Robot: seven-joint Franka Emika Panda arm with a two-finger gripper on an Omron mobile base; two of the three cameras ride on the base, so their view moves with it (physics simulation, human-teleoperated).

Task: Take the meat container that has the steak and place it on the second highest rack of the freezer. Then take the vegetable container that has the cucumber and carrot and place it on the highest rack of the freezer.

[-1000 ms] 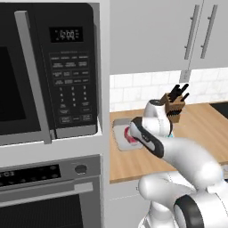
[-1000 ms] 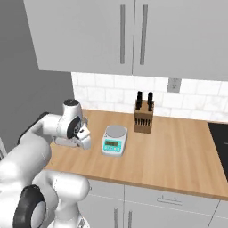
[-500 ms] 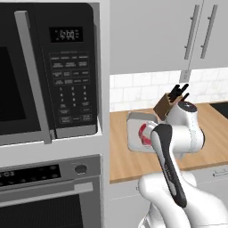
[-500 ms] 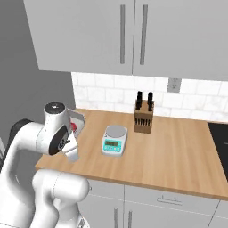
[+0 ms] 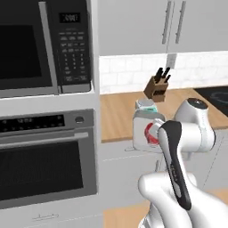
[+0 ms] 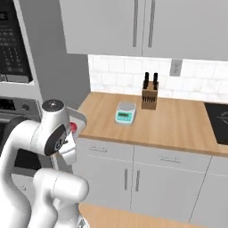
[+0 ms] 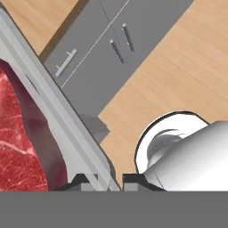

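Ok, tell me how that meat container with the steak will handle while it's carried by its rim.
The meat container looks rigid, so the rim should hold. Pinched at one edge by the gripper, it may sag or swing. The steak fills most of the tray, so it is probably heavy and may slide if tilted.

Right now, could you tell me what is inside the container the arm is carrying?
The meat container holds a red marbled steak, seen through its clear wall. The frame cuts off the rest of the steak, so anything beside it is hidden.

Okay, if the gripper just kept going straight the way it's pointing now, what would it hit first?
Probably the wooden floor or the grey cabinet front beyond it, though depth is unclear. The gripper is shut on the meat container's rim, the steak beside it.
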